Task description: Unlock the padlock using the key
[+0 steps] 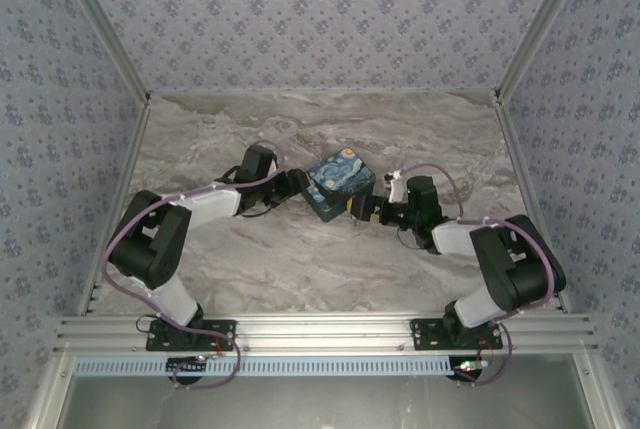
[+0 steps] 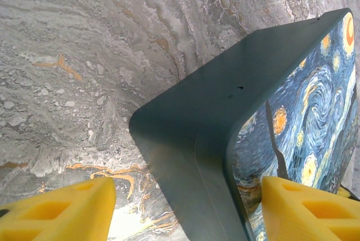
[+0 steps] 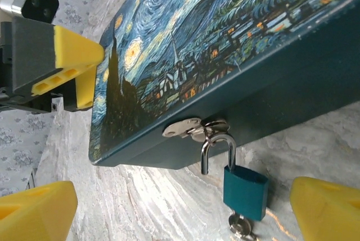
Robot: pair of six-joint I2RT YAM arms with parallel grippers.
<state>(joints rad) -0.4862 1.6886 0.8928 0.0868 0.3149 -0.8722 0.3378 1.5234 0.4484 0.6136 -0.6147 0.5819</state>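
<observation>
You have no words, numbers, brand marks or signs to read here. The padlock (image 3: 246, 191) shows you a plain teal side, and the box (image 3: 225, 33) carries only its painted night-sky picture on the lid.
</observation>
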